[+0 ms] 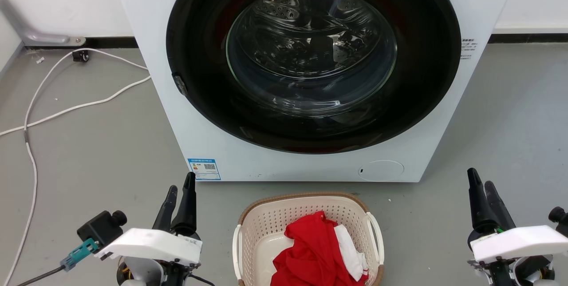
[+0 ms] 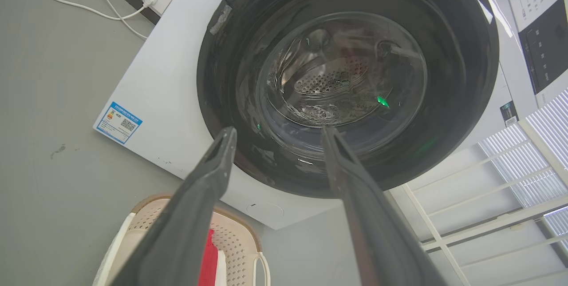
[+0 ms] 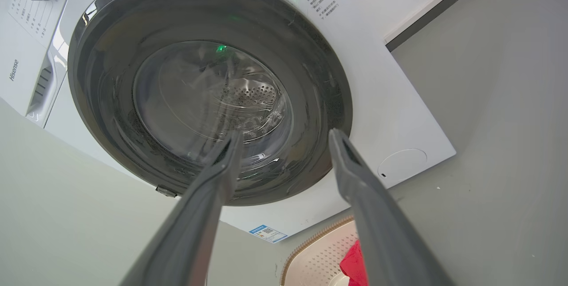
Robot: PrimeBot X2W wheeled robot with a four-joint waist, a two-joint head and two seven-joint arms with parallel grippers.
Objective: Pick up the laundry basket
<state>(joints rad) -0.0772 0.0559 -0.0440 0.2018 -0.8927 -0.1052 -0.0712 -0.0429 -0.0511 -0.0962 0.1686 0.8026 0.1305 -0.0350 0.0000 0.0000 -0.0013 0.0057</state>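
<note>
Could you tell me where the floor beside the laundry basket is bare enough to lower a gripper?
Bare floor lies on both sides of the laundry basket: between it and the left gripper, and between it and the right gripper. The strip toward the washer is narrow; a white cable crosses the far left.

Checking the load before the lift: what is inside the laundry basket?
Inside the laundry basket lies a crumpled red garment over a white cloth, with bare basket bottom showing at the left. Anything beneath the clothes is covered.
</note>
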